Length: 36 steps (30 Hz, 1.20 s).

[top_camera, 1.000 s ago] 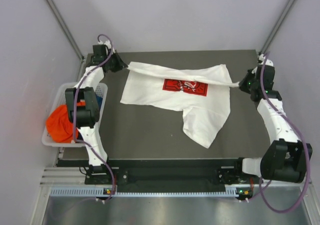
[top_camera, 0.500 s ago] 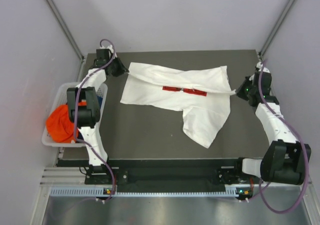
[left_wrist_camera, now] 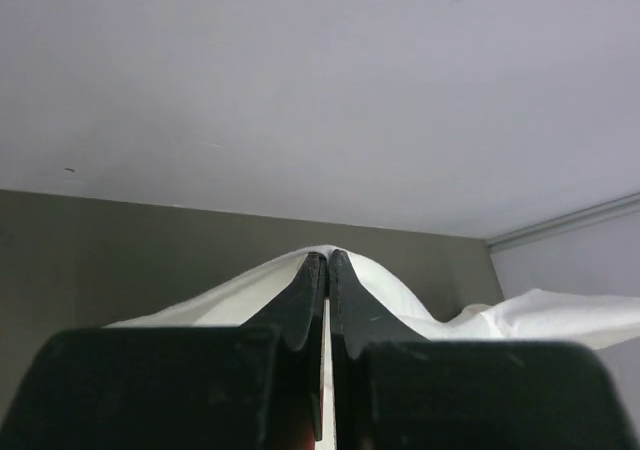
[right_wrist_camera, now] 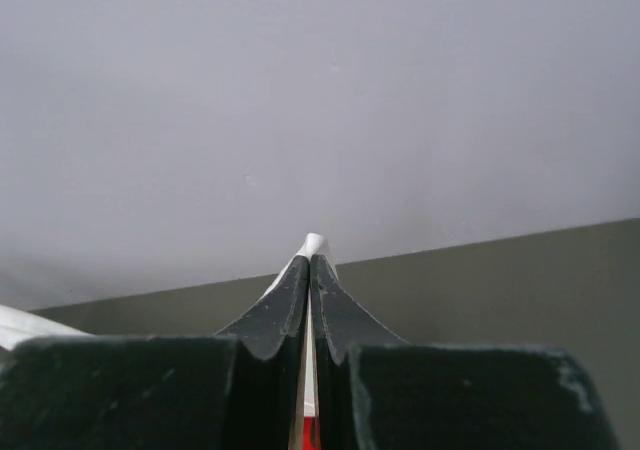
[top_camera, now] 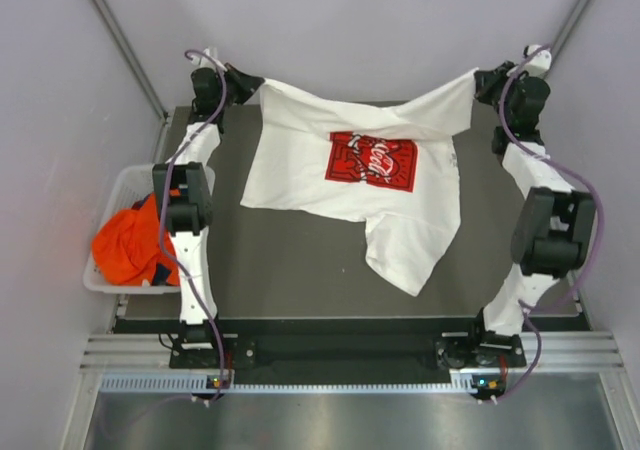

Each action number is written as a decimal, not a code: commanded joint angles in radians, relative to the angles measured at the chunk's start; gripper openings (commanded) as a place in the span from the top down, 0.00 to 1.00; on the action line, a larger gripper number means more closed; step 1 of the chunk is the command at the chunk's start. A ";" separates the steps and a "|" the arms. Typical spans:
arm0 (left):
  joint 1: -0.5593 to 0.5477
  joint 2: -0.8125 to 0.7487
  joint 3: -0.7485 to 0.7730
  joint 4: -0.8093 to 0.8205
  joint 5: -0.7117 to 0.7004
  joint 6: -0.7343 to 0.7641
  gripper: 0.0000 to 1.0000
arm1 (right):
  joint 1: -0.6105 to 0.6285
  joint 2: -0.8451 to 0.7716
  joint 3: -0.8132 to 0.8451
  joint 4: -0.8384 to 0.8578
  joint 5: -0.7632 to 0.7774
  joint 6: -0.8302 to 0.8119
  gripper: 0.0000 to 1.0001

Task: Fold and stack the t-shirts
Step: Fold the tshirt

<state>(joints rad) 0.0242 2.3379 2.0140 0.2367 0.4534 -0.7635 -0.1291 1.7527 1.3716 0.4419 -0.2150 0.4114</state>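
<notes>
The left gripper (left_wrist_camera: 326, 258) is pressed shut on one corner of the white t-shirt (top_camera: 400, 225), and the right gripper (right_wrist_camera: 310, 255) is pinched on the opposite corner. The held edge is stretched left to right above the table's (top_camera: 290, 270) far side. The red print (top_camera: 371, 158) is turned upward, and a fold is trailed toward the near right. The orange t-shirt (top_camera: 125, 250) is heaped in the white basket (top_camera: 112, 287) at the left.

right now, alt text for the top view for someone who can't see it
Two robot arms hold a white tee by its two far corners, the left gripper and right gripper each shut on one, that edge raised while the rest lies on the dark table, red print showing. An orange tee sits in a white basket at the table's left.
</notes>
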 commanded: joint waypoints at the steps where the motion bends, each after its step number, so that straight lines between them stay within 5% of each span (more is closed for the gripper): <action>1: 0.002 0.116 0.104 0.203 0.013 -0.117 1.00 | -0.018 0.131 0.114 0.299 -0.075 0.000 1.00; 8: -0.001 0.259 0.207 0.299 0.010 -0.149 1.00 | -0.018 0.393 0.348 0.359 -0.178 -0.003 1.00; 21: 0.000 0.219 0.226 0.308 -0.022 -0.100 1.00 | -0.020 0.522 0.685 0.331 -0.129 -0.120 1.00; 27: 0.000 0.228 0.233 0.308 -0.042 -0.073 1.00 | -0.020 0.591 0.716 0.422 -0.127 -0.112 1.00; 36: 0.002 0.225 0.198 0.247 -0.038 0.012 1.00 | -0.018 0.531 0.494 0.426 -0.136 -0.120 1.00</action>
<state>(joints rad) 0.0231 2.6293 2.2047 0.4587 0.4282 -0.8177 -0.1314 2.3295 1.9133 0.7990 -0.3454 0.3214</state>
